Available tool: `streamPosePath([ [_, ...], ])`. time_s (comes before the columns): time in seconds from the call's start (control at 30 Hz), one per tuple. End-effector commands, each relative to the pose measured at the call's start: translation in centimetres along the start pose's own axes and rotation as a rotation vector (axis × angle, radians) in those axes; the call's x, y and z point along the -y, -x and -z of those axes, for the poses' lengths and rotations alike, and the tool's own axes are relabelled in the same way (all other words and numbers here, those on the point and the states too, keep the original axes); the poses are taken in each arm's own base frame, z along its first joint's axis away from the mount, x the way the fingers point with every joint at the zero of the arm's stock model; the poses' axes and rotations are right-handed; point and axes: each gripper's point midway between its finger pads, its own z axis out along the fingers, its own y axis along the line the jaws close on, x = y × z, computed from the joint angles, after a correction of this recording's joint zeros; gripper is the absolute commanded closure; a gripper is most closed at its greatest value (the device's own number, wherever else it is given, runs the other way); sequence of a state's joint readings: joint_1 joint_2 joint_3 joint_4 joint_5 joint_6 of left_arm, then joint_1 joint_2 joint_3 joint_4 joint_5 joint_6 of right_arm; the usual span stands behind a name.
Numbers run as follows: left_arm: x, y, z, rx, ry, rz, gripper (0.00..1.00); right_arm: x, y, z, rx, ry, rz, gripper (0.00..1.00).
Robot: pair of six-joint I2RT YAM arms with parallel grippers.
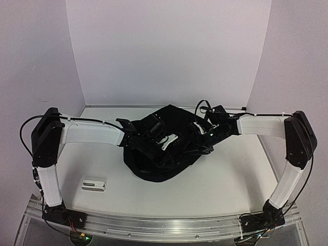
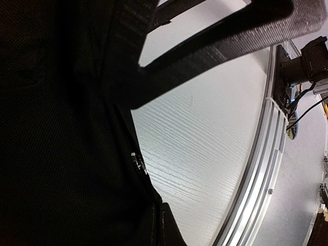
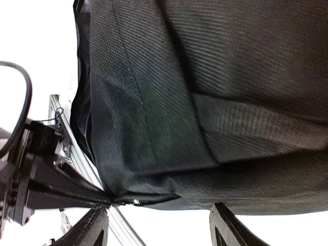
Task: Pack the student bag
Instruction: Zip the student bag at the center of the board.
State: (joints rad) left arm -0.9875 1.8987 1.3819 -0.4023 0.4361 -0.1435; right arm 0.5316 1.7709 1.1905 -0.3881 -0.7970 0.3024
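The student bag [image 1: 169, 118] is a large black fabric backpack lying in the middle of the table, with both arms reaching onto it. My left gripper [image 1: 158, 145] sits on the bag's near left part. In the left wrist view its fingers are lost in black fabric; the bag [image 2: 61, 133] fills the left side, and its zip edge [image 2: 137, 161] runs down into the jaws. A black gripper part crosses above the table. My right gripper [image 3: 161, 230] is open at the bag's [image 3: 205, 92] right edge, with its fingers [image 3: 95, 228] wide apart and the bag's edge and a little table showing between them.
A small flat white item [image 1: 94, 184] lies on the table near the left arm's base. An aluminium rail [image 1: 164, 225] runs along the near edge. White walls close in the back and both sides.
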Motion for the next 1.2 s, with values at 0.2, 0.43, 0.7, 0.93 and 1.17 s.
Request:
streamPosePath([
  [0.2, 2.3, 1.4, 1.4, 0.042, -0.068, -0.016, 1.00, 2.9, 1.6, -3.2, 0.026, -0.082, -0.076, 0.48],
  [0.43, 2.1, 1.0, 1.4, 0.039, -0.054, -0.012, 1.00, 2.0, 1.3, -2.8, 0.016, -0.050, -0.077, 0.10],
  [0.7, 3.2, 3.1, 2.9, 0.108, -0.058, -0.042, 1.00, -0.8, -0.8, -1.3, -0.027, 0.063, -0.132, 0.02],
  [0.93, 4.8, 4.4, 4.0, 0.149, -0.068, -0.076, 1.00, -1.8, -3.4, 0.1, -0.051, 0.103, -0.224, 0.02],
  [1.17, 5.5, 4.8, 3.7, 0.149, -0.084, -0.092, 1.00, -1.7, -3.9, -0.7, -0.049, 0.090, -0.247, 0.02],
])
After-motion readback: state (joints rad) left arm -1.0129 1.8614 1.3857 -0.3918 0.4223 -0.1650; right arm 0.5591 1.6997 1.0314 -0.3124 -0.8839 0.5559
